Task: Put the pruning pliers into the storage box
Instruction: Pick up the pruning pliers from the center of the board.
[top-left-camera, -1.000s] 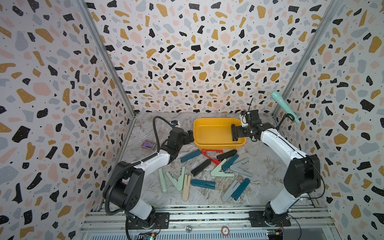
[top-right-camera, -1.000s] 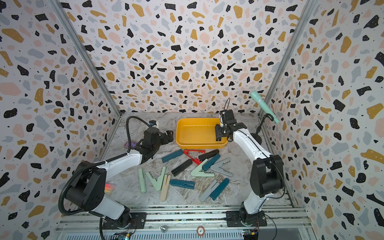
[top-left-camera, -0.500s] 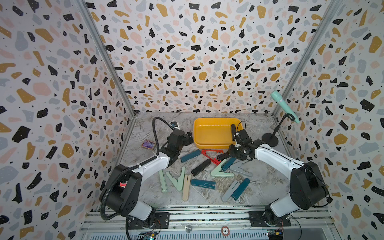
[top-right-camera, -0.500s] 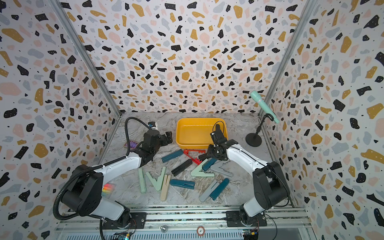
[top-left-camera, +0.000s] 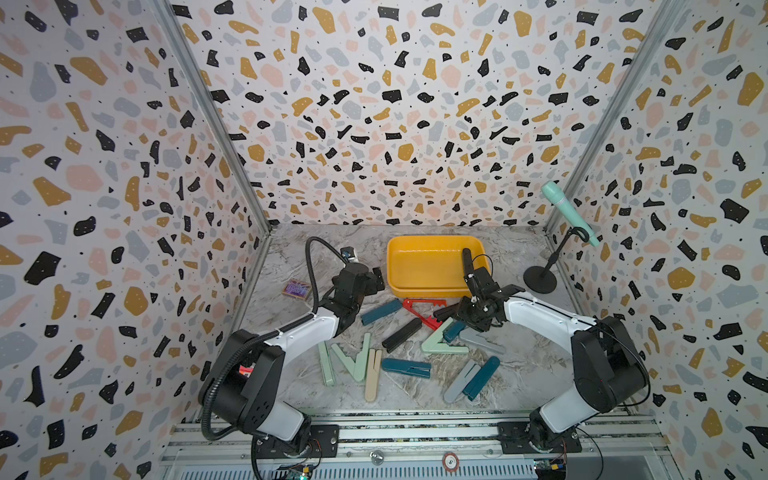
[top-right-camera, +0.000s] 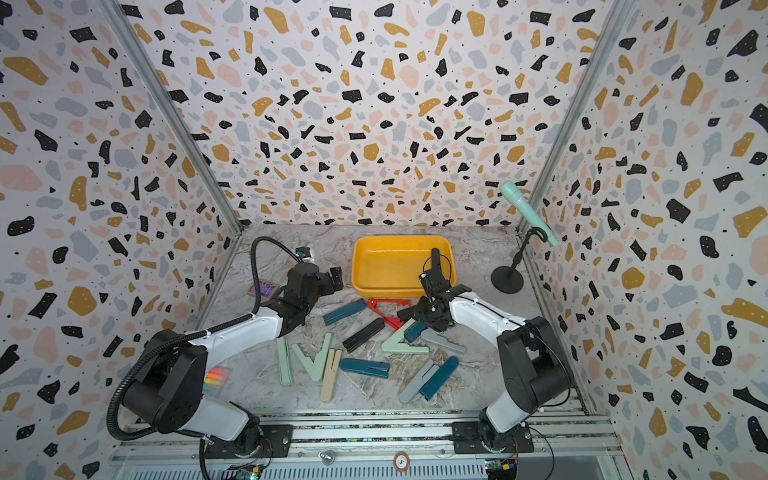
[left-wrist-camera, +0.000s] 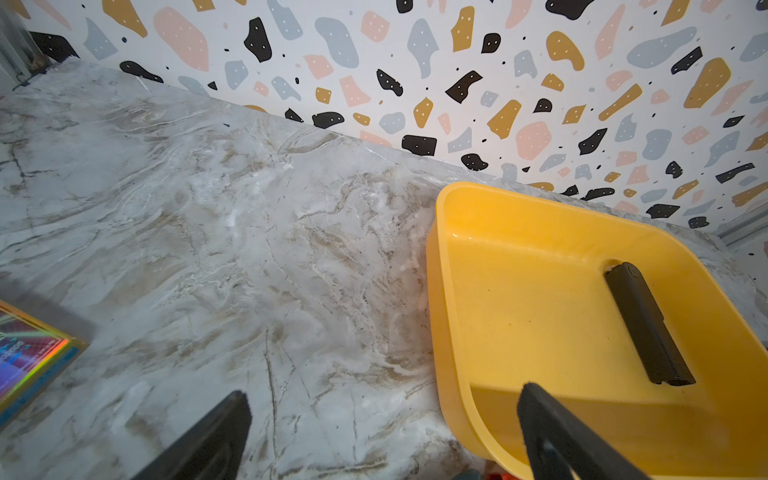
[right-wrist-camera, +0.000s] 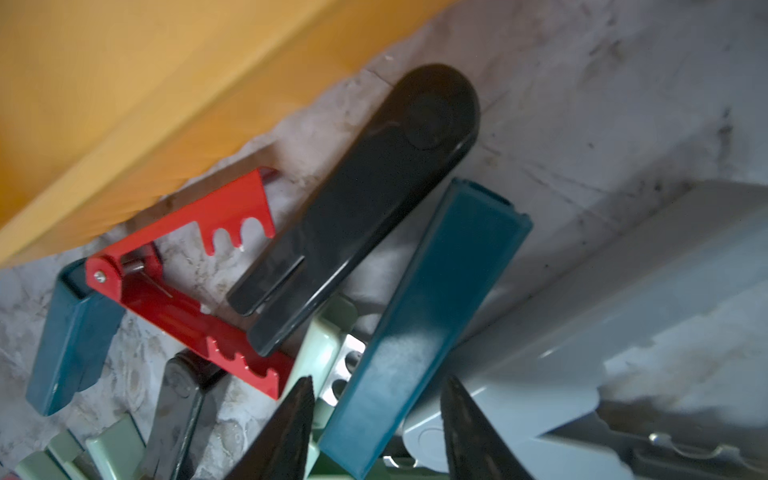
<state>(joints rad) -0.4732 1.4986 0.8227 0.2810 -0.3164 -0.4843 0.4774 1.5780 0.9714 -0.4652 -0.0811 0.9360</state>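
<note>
Left tool (left-wrist-camera: 384, 390) wide open, empty, beside the storage box (left-wrist-camera: 540, 212). Right tool (right-wrist-camera: 378, 380) part-open, astride dark teal pruning pliers (right-wrist-camera: 436, 299) on the tabletop (right-wrist-camera: 582, 104); no contact evident.

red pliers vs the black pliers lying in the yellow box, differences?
Colour: the red pliers are red, the black pliers black.
Pose: red pliers splayed open, teeth showing; black pliers folded shut.
Place: red pliers on the table beside the storage box; black pliers inside it.
Both are flat hinged tools.

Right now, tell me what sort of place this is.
Probably a staged robot test cell: speckled terrazzo-print wall panels enclose a marble-look tabletop, and two white-and-black arms are bolted to an aluminium rail.
</note>
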